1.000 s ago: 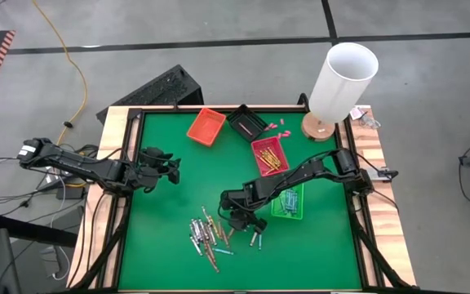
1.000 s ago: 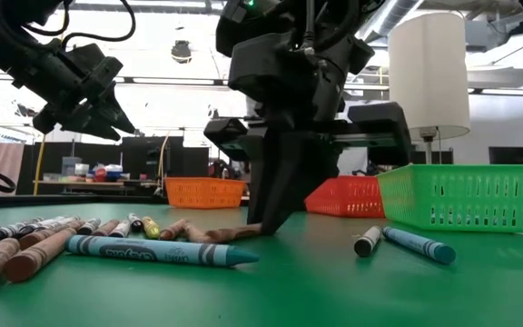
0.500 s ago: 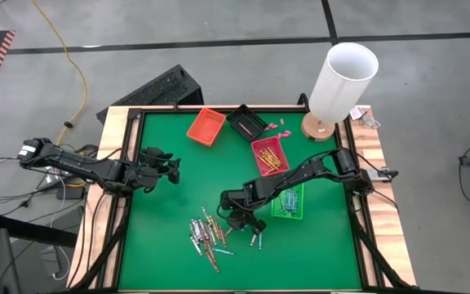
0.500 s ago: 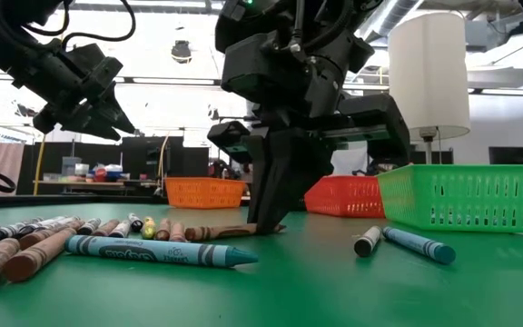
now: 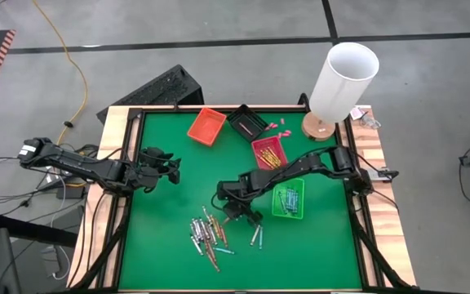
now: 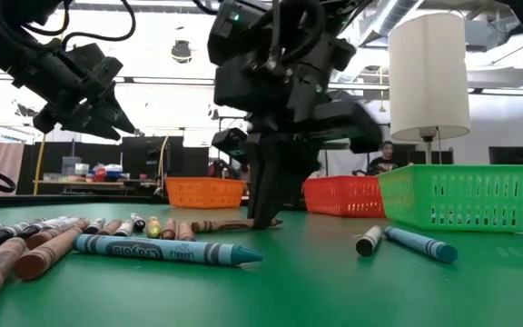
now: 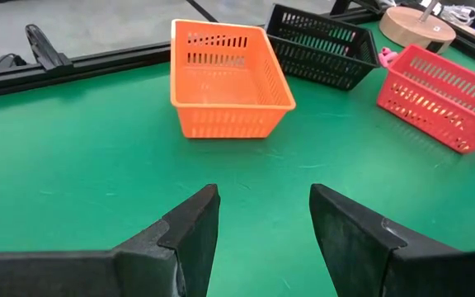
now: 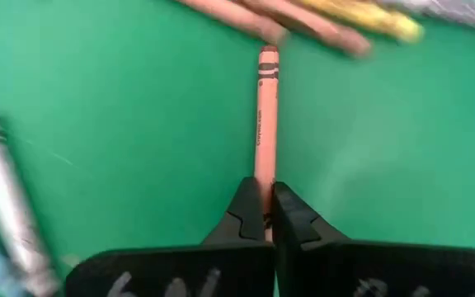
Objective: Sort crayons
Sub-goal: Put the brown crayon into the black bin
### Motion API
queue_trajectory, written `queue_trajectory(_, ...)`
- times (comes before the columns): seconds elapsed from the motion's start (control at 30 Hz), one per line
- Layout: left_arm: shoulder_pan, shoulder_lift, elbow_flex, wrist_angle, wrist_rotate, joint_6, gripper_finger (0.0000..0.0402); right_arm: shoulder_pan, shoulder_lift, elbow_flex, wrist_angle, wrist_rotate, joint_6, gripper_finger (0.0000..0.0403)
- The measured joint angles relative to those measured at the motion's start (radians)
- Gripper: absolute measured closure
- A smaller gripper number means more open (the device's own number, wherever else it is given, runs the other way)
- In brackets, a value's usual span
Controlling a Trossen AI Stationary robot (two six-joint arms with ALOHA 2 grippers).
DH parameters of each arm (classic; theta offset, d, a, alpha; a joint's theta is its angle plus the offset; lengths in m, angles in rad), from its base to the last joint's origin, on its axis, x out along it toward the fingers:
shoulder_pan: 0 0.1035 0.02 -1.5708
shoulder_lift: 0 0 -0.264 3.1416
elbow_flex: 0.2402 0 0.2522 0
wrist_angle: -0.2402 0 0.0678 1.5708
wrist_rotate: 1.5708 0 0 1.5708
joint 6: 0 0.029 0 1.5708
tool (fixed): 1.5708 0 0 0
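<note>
Right pincer (image 5: pixel 233 211) has slid up the desk (image 5: pixel 170 245) a bit, tips now pinching one end of a brown-red crayon (image 8: pixel 265 115).
The R wrist view shows that grip: crayon sticks straight out past the tips, far end by other crayons. High view shows R arm bent low mid-desk, just above the crayon pile (image 5: pixel 206 237), near the green tray (image 5: pixel 288 200). L pincer (image 7: pixel 262 223) hangs spread, up off the desk, facing the orange tray (image 7: pixel 228 78).
</note>
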Motion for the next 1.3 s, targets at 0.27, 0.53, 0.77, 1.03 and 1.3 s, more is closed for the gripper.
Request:
queue_trajectory(0.27, 0.0, 0.0, 0.0, 0.0, 0.0, 0.0, 0.0221, -0.039, 0.0, 0.057, -0.078, 0.034, 0.002, 0.04)
queue_trajectory(0.53, 0.0, 0.0, 0.0, 0.0, 0.0, 0.0, 0.0221, -0.07, -0.002, 0.105, -0.127, 0.046, 0.0, 0.04)
queue_trajectory(0.77, 0.0, 0.0, 0.0, 0.0, -0.001, 0.0, 0.0221, -0.117, -0.004, 0.166, -0.18, 0.086, 0.024, 0.04)
queue_trajectory(1.03, 0.0, 0.0, 0.0, 0.0, -0.001, 0.0, 0.0221, -0.203, -0.005, 0.234, -0.242, 0.099, 0.111, 0.04)
queue_trajectory(1.3, 0.0, 0.0, 0.0, 0.0, -0.001, 0.003, 0.0221, -0.308, -0.005, 0.266, -0.266, 0.16, 0.238, 0.04)
